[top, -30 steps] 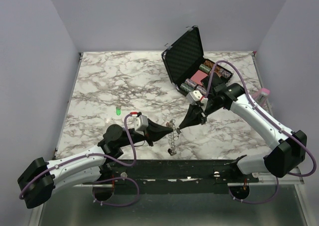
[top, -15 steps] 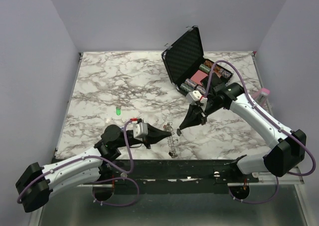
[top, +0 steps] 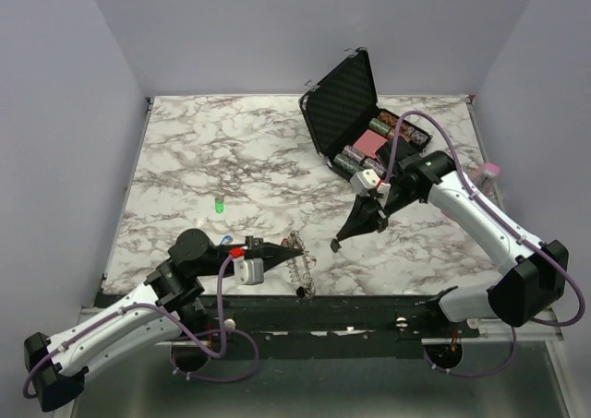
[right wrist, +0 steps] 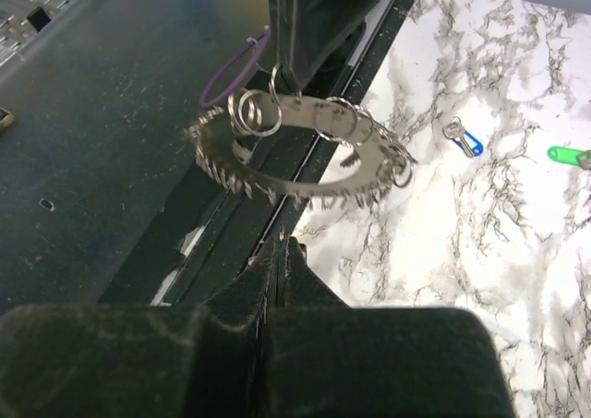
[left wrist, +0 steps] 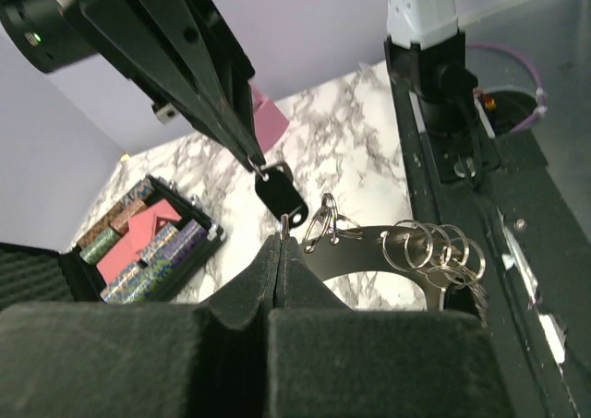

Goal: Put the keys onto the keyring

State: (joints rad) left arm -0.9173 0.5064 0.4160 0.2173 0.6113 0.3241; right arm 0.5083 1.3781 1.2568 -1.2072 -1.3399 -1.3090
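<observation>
Keyring (left wrist: pixel 365 249) hangs from left claw (left wrist: pixel 283 241); right claw (left wrist: pixel 256 163) pinches black key (left wrist: pixel 279 194).

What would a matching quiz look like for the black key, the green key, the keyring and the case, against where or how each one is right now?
Things:
1. black key
2. green key
3. keyring
4. black case

Places or states:
A. lying loose on the table
B. pinched by the left gripper
C. standing open at the back right
D. hanging from the right gripper

Pairs: 1-D, 2-A, 3-B, 4-C
</observation>
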